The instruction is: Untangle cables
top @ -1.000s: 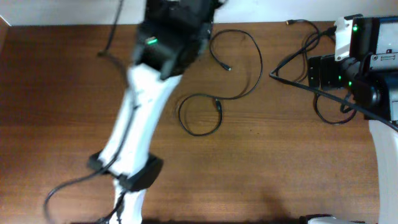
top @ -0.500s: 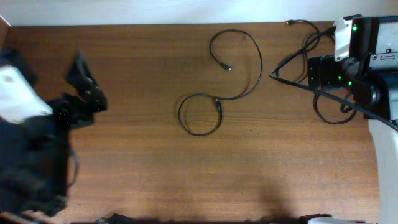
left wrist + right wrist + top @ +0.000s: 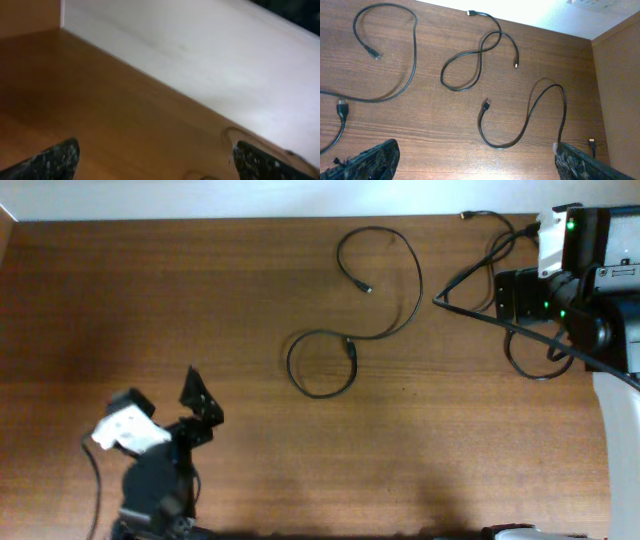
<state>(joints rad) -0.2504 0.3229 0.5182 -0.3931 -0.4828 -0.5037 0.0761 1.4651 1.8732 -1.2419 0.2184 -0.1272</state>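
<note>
Evidently both pincers stood wide open and gripped nothing. The left pincer (image 3: pixel 157 164) sat over the near left part of the tabletop (image 3: pixel 80 300), well apart from every cord, and its camera faced bare wood, a pale wall (image 3: pixel 200 55) and part of a dark cord. The right pincer (image 3: pixel 477 164) hung over the far right side. Three thin black cables lay separate on the wood below it. The long cable (image 3: pixel 415 47) swept in a wide arc toward the tabletop's middle. Beside it, near the wall, the second cable (image 3: pixel 481 51) crossed itself in a figure of eight. The third cable (image 3: pixel 530 117) snaked near the right edge, with one plug (image 3: pixel 485 104) lying apart from the others.
</note>
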